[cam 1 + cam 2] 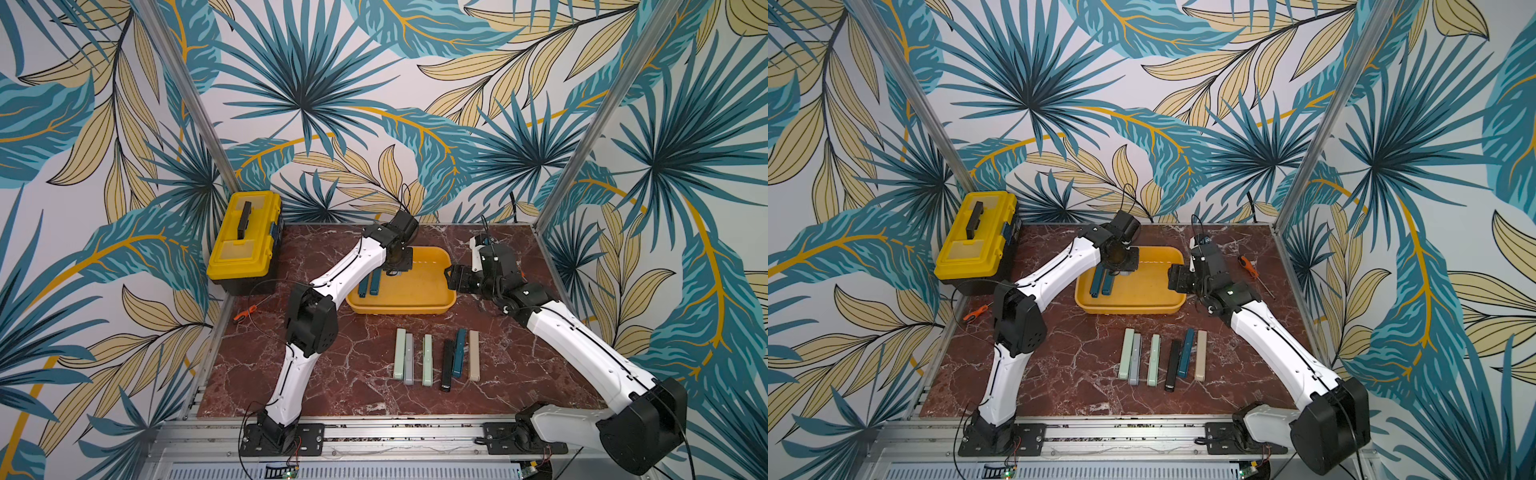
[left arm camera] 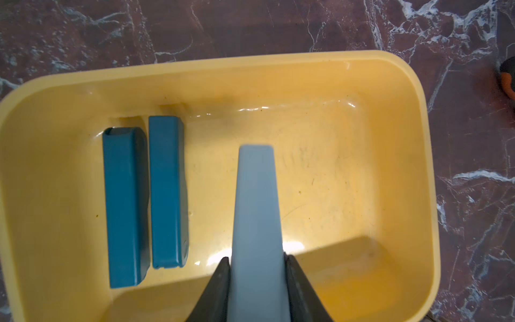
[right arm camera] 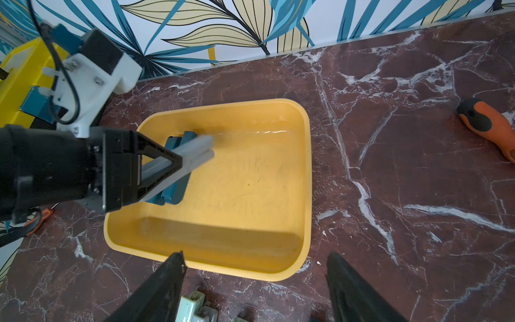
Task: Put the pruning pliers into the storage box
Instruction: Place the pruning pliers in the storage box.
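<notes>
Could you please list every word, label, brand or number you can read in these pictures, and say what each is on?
None can be read.
A pale speck at the near end of the black bar is too small to tell.
The storage box and the yellow toolbox show no lettering.

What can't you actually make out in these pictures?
Grey bar in the left pincer: in both top views the arm's wrist hides nearly all of it.
Screwdriver: right wrist view, shaft cut off by the picture's edge.
Row of bars: right wrist view, only their ends show at the edge.
Toolbox: both top views, shut lid hides any contents.
</notes>
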Tool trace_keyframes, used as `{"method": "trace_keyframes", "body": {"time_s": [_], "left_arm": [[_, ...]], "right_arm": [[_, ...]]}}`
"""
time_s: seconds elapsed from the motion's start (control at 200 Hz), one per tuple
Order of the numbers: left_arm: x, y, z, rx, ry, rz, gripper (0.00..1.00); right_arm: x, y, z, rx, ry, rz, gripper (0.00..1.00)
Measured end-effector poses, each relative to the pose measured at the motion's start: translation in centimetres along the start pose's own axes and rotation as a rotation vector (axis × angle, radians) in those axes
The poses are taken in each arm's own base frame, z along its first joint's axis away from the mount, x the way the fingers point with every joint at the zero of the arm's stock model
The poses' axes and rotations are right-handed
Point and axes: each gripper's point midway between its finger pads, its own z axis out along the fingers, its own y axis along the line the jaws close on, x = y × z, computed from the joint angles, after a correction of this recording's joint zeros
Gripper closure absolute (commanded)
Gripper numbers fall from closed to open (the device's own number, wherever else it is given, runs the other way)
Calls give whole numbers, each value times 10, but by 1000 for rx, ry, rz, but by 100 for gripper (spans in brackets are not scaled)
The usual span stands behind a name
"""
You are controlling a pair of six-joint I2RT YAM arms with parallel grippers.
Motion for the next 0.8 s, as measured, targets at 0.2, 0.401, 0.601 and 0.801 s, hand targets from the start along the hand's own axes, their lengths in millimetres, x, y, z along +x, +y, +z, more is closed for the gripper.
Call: {"method": "trace_keyframes", "body": {"time_s": [0.2, 0.401, 0.601, 0.801], "left_arm": [[-10, 0, 31, -6, -8, -3, 66], [-3, 7, 54, -33, 20, 4, 66], [-3, 7, 56, -32, 23, 6, 66], [11, 12, 55, -33, 53, 8, 66]], "right_arm": [[1, 0, 1, 1, 2, -1, 18], [3, -3, 3, 13, 8, -2, 18], [7, -6, 7, 30, 19, -4, 18], [10, -7, 12, 36, 32, -5, 18]]}}
